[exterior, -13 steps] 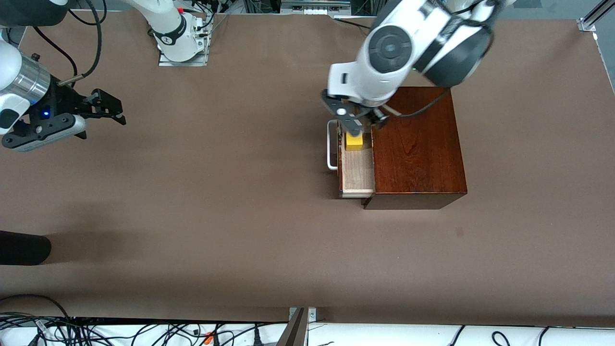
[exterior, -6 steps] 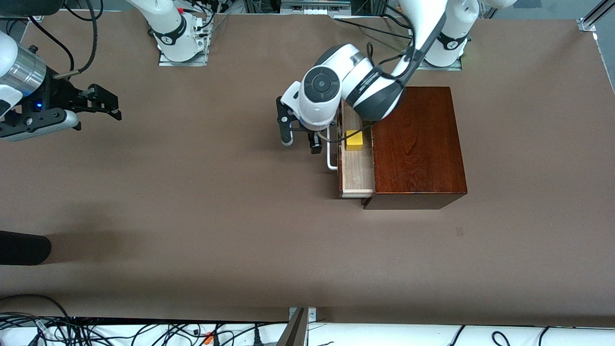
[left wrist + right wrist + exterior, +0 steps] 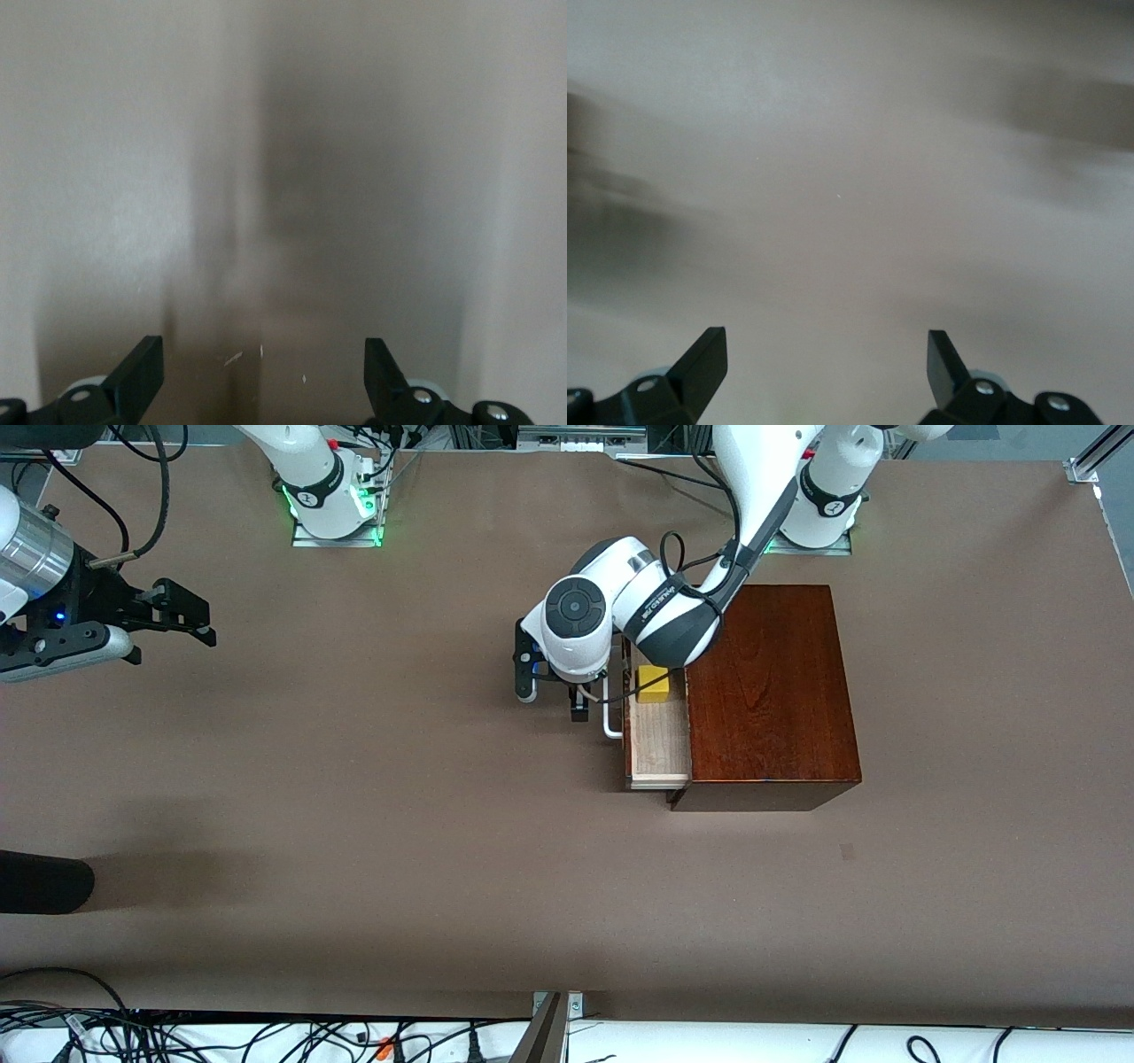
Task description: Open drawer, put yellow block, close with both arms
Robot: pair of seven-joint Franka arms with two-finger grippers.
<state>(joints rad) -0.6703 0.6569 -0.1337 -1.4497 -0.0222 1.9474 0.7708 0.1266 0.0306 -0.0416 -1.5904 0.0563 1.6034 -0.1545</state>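
Brown matting covers the whole table (image 3: 354,824), and toward the left arm's end of it sits the dark wooden box (image 3: 766,691) with its drawer (image 3: 660,753) pulled out, pale tray showing. Inside that tray lies the yellow block (image 3: 654,684), resting on the wood at the end farther from the front camera, close to the drawer's front. Nothing is gripping it. The white bar handle (image 3: 610,717) sticks out from the drawer front, and just beside it hangs the left gripper (image 3: 551,695), over bare matting in front of the drawer, its fingers spread apart with nothing between them. The left wrist view confirms it: two black fingertips (image 3: 142,372) set wide, only blurred brown surface between. The left arm (image 3: 753,487) reaches down from its base, and its bulky wrist covers the end of the drawer farthest from the front camera. Over at the right arm's end, the right gripper (image 3: 182,614) waits above the matting, well apart from the box, also spread wide and empty; its own wrist view shows both fingertips (image 3: 704,359) parted over plain brown. A dark rounded shape (image 3: 40,881) pokes in at the table's edge on that same end.
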